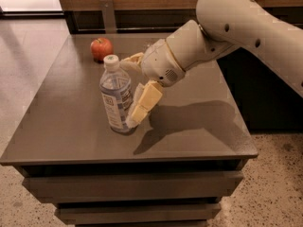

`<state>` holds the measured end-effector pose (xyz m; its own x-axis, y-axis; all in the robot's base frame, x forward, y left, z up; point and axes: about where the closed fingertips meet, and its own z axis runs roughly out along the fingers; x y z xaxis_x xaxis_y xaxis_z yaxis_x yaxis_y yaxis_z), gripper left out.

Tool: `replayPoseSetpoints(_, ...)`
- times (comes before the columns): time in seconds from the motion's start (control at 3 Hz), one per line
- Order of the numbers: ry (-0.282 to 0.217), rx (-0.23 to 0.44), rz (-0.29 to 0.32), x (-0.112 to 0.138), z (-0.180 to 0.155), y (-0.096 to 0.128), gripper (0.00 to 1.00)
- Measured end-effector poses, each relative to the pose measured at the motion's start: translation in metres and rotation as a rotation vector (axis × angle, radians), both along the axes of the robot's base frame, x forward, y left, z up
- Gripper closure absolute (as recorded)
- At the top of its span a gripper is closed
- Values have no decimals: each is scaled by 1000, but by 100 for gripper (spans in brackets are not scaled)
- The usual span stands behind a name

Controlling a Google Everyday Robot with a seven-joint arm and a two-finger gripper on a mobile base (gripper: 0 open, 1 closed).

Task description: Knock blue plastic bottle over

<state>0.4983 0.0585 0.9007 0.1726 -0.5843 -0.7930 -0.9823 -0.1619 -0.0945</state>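
Observation:
The blue plastic bottle [115, 96] stands upright on the grey table [71, 117], left of centre, with a white cap and a blue-and-white label. My gripper [129, 91] is open at the bottle's right side. Its near finger [144, 102] rests against the bottle's lower right side. Its far finger [131, 61] reaches behind the bottle near the cap. The big white arm comes in from the upper right.
A red apple [101, 48] sits on the table behind the bottle, near the back edge. A dark wooden wall unit [142, 4] runs behind the table. The table's front edge [128, 161] is close below the bottle.

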Motion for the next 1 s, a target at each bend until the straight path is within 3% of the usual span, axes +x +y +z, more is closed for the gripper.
replayPoseSetpoints(0.33,9,17,6,0,-2,5,18)
replayPoseSetpoints(1.0,25,34,8,1,-5,7,64)
